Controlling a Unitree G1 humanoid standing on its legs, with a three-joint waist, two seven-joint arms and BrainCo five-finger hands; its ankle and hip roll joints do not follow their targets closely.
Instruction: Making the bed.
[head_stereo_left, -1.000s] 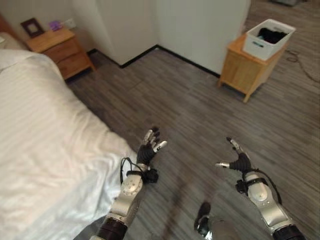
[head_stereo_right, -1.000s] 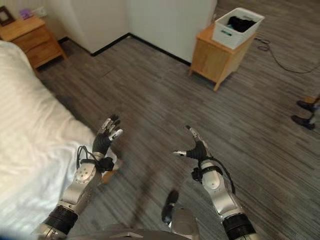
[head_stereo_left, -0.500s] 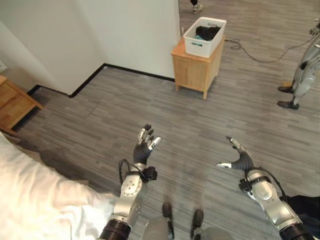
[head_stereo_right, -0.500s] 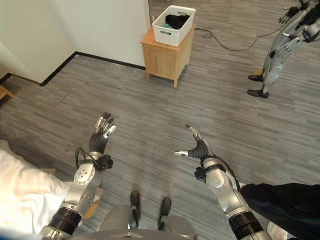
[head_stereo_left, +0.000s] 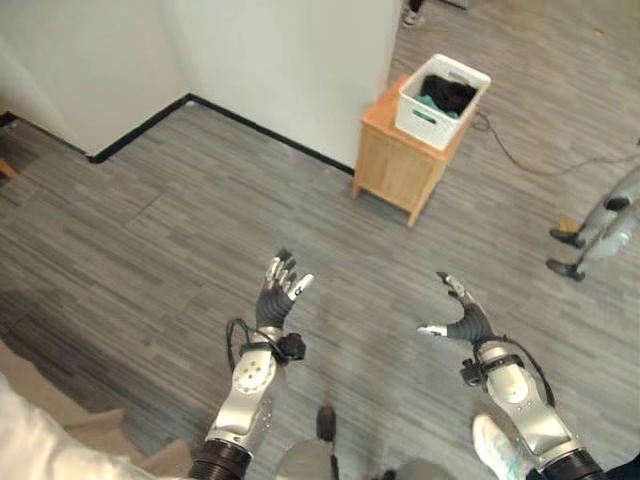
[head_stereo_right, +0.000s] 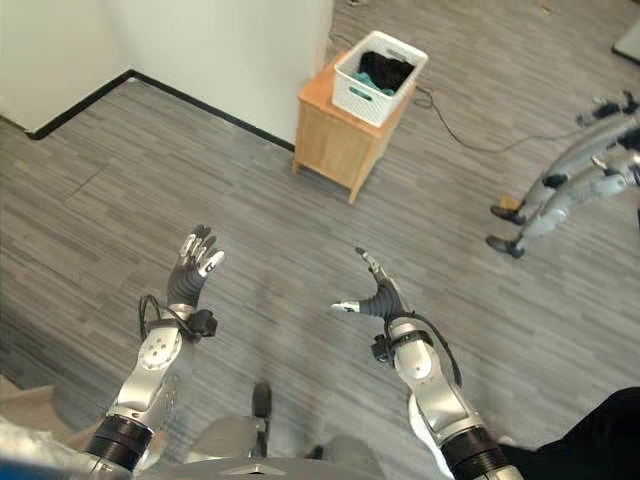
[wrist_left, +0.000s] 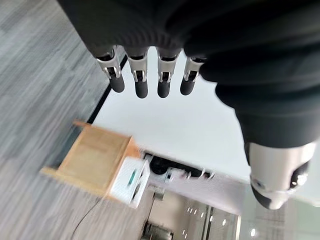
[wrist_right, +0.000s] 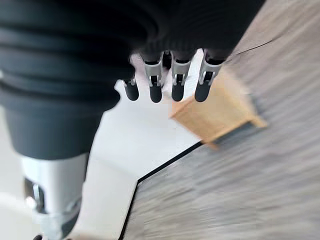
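- Left robot hand (head_stereo_left: 277, 296) and right robot hand (head_stereo_left: 462, 318) hovered over the grey wood-plank floor (head_stereo_left: 150, 230), fingers relaxed, holding nothing.
- White bedding (head_stereo_left: 25, 450) lay at the floor's near left corner.

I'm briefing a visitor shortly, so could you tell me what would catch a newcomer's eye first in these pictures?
Probably the left hand and right hand, both raised open and empty over the grey plank floor. Next, the white basket of dark clothes on a small wooden table by the wall corner. Another robot's legs stand at the right.
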